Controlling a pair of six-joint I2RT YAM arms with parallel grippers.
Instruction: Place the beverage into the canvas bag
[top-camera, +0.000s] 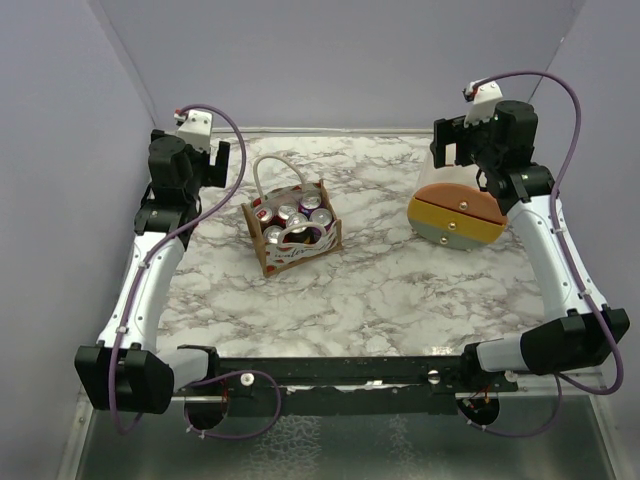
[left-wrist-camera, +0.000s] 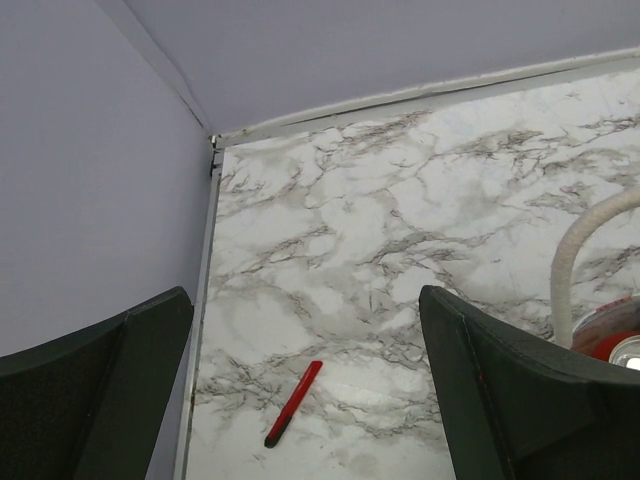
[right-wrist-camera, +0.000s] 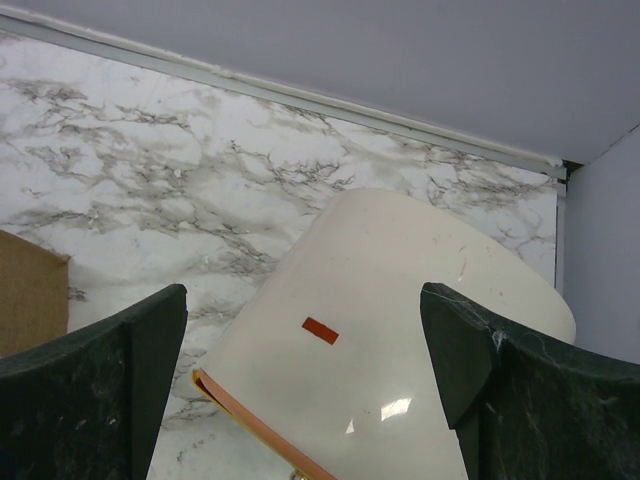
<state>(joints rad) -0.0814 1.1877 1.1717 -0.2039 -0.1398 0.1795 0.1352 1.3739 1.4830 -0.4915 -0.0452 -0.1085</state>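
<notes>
The canvas bag (top-camera: 297, 256), a small tan tote with a white rope handle (top-camera: 266, 170), stands left of the table's middle. Several beverage cans (top-camera: 296, 215) sit upright inside it. My left gripper (top-camera: 218, 160) hangs open above the table, behind and to the left of the bag, with nothing between its fingers. The left wrist view shows my left gripper (left-wrist-camera: 305, 300) over bare marble, with the rope handle (left-wrist-camera: 575, 260) and one can top (left-wrist-camera: 630, 352) at the right edge. My right gripper (top-camera: 447, 142) is open above the domed container at the back right, holding nothing.
A peach-and-yellow domed container (top-camera: 457, 212) lies at the back right; in the right wrist view its cream shell (right-wrist-camera: 400, 330) fills the space under my right gripper (right-wrist-camera: 303, 300). A red pen (left-wrist-camera: 293, 403) lies on the marble near the left wall. Walls enclose the table.
</notes>
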